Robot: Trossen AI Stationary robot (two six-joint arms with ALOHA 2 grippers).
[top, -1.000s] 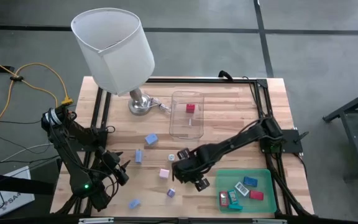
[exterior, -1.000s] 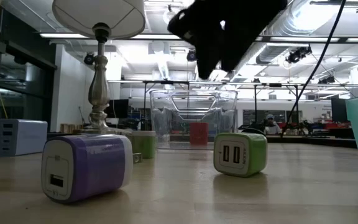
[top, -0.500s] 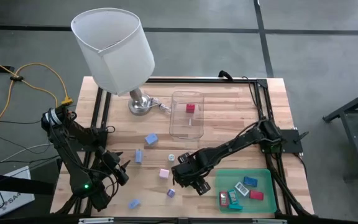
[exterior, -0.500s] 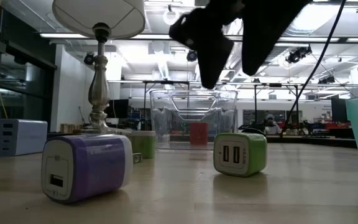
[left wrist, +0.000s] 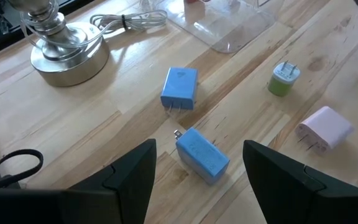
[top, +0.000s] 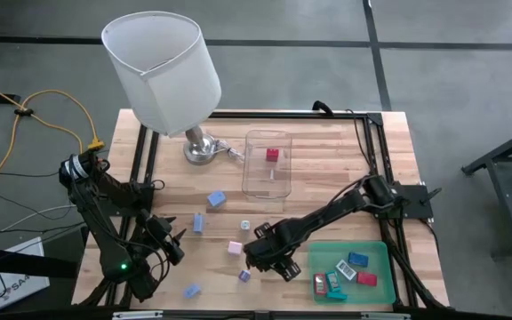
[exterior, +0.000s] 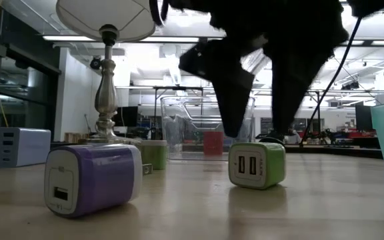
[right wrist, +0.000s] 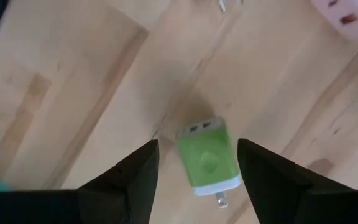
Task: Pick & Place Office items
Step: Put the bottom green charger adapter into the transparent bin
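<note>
**Right gripper open above the green charger cube**

Starting at your left: the left gripper waits raised over the table's front-left corner, its two dark fingers spread apart with nothing between them. Through its wrist camera you see two small blue blocky wall chargers lying on the light wooden table, one just behind the other, both on their sides with prongs showing. A lone light blue charger sits near the front edge.

Further along stands the silver-based lamp with the white shade, and beside it the clear plastic box with a small red piece inside. A pink rounded charger and a purple-and-white cube charger (it looms large in the low view) lie in the middle.

Next you reach the right gripper, fingers parted, hanging directly over the small green cube charger. That piece is bright green with a white face carrying two USB slots, metal prongs at the opposite end, resting flat on the wood and not gripped.

At your right, the flat green tray holds several pieces in blue, teal and red.
</note>
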